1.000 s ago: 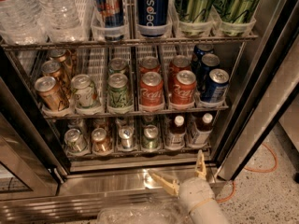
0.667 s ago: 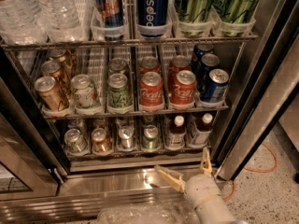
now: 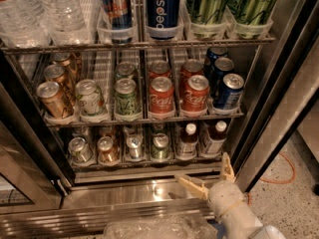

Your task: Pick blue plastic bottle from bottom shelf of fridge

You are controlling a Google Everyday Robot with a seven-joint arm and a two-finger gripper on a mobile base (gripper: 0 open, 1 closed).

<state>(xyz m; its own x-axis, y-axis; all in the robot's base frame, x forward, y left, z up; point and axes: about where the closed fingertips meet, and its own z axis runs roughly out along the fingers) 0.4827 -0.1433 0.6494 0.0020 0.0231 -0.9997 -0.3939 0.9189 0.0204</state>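
the gripper (image 3: 209, 176) hangs low in front of the fridge (image 3: 286, 83), just outside the door sill and below the bottom shelf (image 3: 144, 162). its two fingers (image 3: 192, 185) are spread wide, and nothing is between them.

the blue plastic bottle (image 3: 215, 136) stands upright in the lane at the right end of the bottom shelf as seen, close to the front edge. a twin bottle (image 3: 187, 140) with the same white cap sits in the lane just beside it, so there are two of this kind; the end one is nearer the gripper.

it looks light and fairly stiff, but the smooth plastic label could slip, and a hard squeeze would likely dent it. the best hold is probably across the body below the cap, coming in level under the rack above, since the headroom is tight.

also on the bottom shelf are four small cans (image 3: 133, 146) at the front of their lanes. the rack above shows four red cola cans (image 3: 161, 96), three blue cans (image 3: 228, 90), three green ones and three gold ones.
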